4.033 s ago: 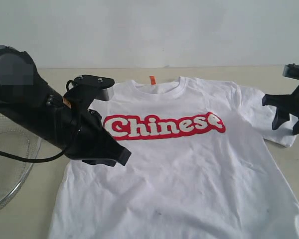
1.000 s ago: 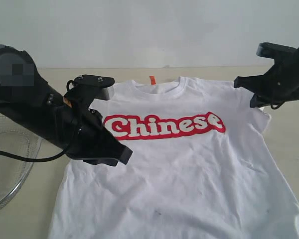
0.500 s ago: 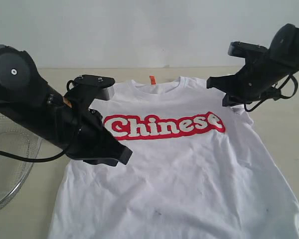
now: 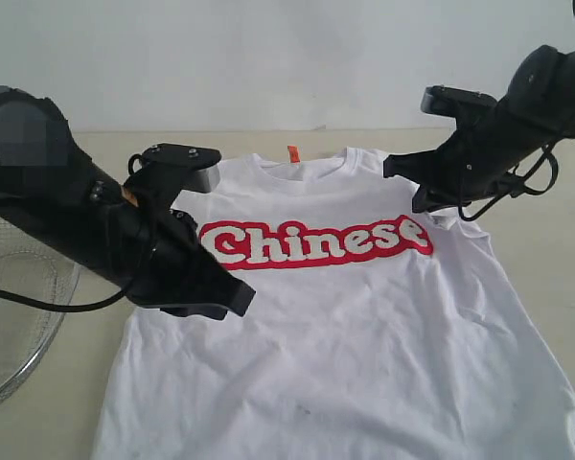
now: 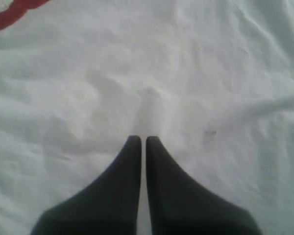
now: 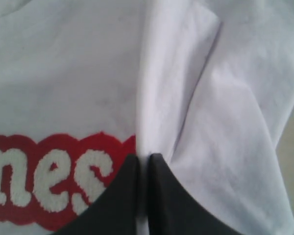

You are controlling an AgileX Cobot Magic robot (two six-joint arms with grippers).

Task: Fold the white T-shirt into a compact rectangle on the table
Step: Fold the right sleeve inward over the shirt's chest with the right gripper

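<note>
The white T-shirt [image 4: 345, 326] lies face up on the table [image 4: 546, 240], its red lettering [image 4: 316, 241] and orange neck tag [image 4: 292, 152] showing. My right gripper [image 4: 417, 199] hovers over the shirt's right shoulder, shut on the right sleeve, which it has drawn inward. In the right wrist view a fold of white cloth [image 6: 161, 98] runs into the shut gripper [image 6: 144, 156] beside the lettering [image 6: 49, 181]. My left gripper [image 4: 232, 299] hovers over the shirt's left side. It is shut [image 5: 143, 139], and the cloth [image 5: 149, 107] lies below its empty tips.
A round wire-mesh basket [image 4: 19, 326] stands at the left edge, partly behind the left arm. A pale wall rises behind the table. Bare tabletop shows right of the shirt.
My right gripper has travelled left and inward over the shirt, pulling the right sleeve off the table onto the shoulder. The left arm has not moved.
</note>
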